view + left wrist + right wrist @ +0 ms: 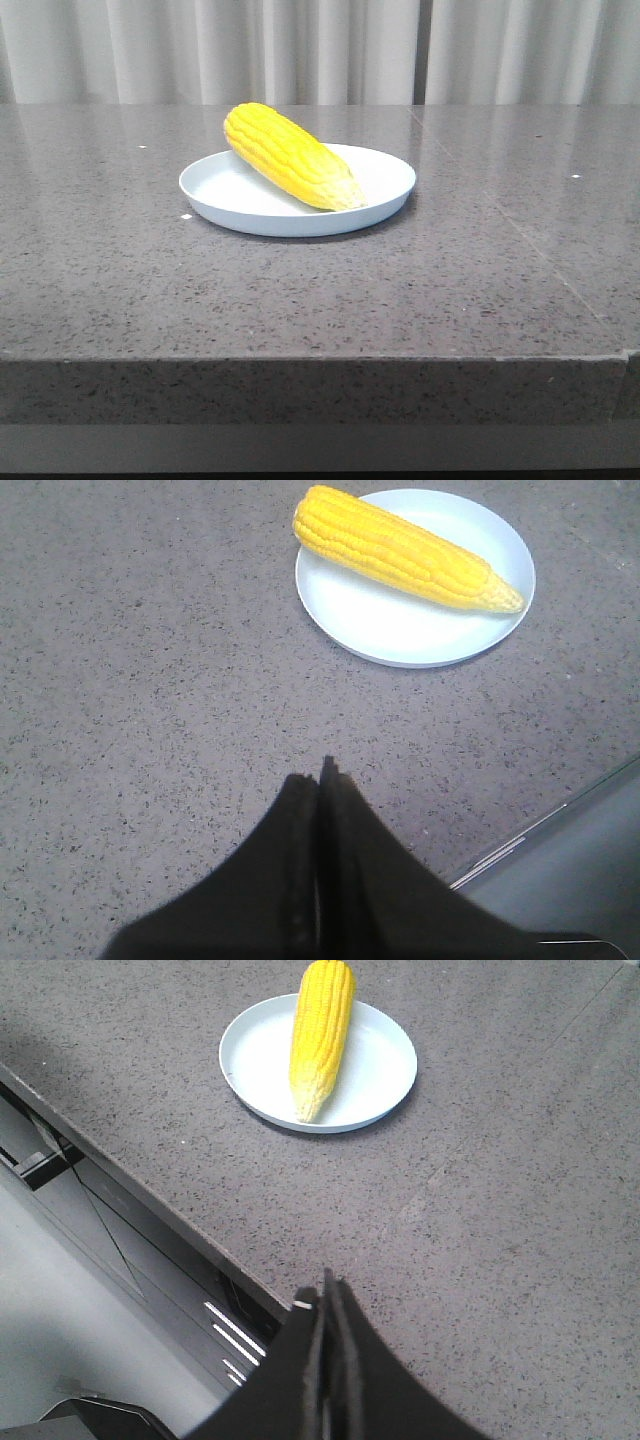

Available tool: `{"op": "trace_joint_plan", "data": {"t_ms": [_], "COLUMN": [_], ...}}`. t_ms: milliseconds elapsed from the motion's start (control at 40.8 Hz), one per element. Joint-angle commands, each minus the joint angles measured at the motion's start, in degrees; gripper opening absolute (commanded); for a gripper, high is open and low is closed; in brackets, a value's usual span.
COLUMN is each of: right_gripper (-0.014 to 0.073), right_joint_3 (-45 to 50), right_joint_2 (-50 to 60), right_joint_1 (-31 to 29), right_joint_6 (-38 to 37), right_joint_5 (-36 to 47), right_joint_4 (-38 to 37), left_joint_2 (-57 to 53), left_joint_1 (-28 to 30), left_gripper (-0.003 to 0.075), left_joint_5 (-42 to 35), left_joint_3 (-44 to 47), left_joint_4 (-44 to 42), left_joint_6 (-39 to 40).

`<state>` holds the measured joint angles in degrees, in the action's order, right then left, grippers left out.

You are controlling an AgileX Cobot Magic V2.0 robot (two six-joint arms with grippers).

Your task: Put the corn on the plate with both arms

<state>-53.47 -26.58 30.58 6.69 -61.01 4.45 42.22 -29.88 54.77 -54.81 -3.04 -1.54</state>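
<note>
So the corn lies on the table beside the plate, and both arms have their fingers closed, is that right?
Not quite: the corn lies on the plate, its thick end over the rim, as the front view shows. The fingers of both arms are indeed closed.

1. The corn (287, 155) is bright yellow, with neat rows of bumps and a paler tip.
2. The plate (240, 205) is plain pale blue-white.
3. The table (300, 290) is dark grey with tiny black and white specks.
4. The curtain (300, 50) is white-grey with soft stripes.
</note>
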Motion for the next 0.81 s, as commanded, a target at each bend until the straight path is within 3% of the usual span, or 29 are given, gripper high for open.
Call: {"op": "trace_joint_plan", "data": {"t_ms": [0, 687, 785], "right_gripper": [-0.0085, -0.0085, -0.0085], "right_joint_3": [-1.4, -1.4, -1.4], "right_joint_2": [-0.4, -0.4, -0.4], "right_joint_1": [-0.2, -0.2, -0.2], "right_joint_6": [0.0, 0.0, 0.0], "right_joint_5": [3.8, 3.6, 3.7], "right_joint_4": [-0.6, -0.6, -0.6], "left_joint_2": [0.1, -1.1, -4.0], "left_joint_1": [-0.4, -0.5, 1.6], "left_gripper": [-0.002, -0.002, -0.002], "left_joint_5": [-3.2, -3.5, -3.9], "left_joint_3": [-1.6, -1.0, 1.0], "left_joint_4": [-0.3, -0.1, -0.3], "left_joint_6": [0.9, 0.9, 0.5]}}
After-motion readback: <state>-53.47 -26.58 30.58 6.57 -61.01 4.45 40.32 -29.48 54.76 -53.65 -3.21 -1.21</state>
